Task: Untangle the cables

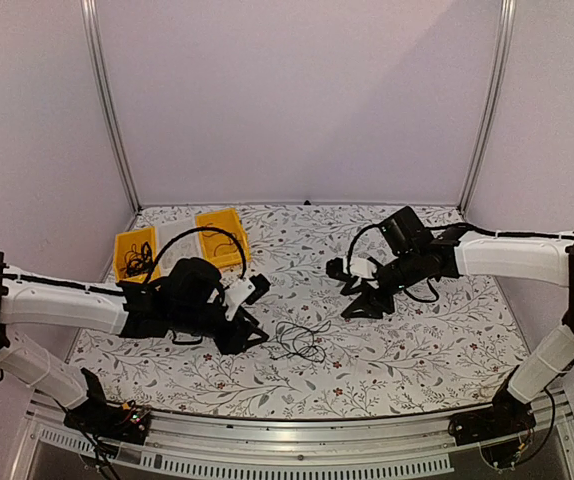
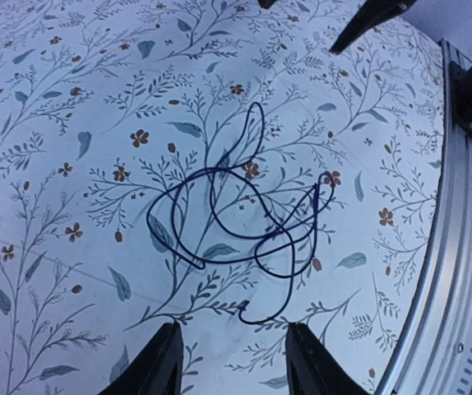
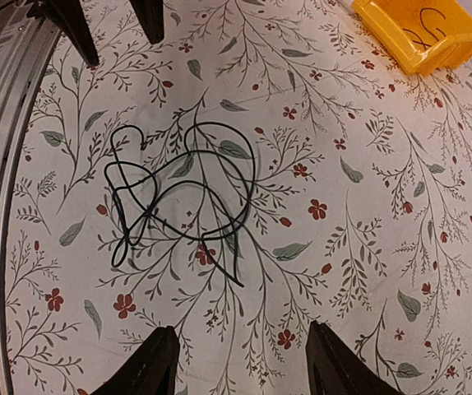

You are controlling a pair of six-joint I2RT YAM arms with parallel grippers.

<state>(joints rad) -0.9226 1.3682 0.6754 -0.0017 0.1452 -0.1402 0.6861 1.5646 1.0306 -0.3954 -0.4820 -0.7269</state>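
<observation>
The cables point(image 1: 300, 341) form one loose tangle of thin black overlapping loops, lying flat on the floral surface point(image 1: 417, 350).

A: Where's the top camera?
B: High behind the near edge, facing the far edge, taking in the whole bench point(image 1: 417, 345).
A: And the wrists?
B: Close, angled down from opposite sides; both share the cables point(image 2: 244, 210) by the near edge.
</observation>
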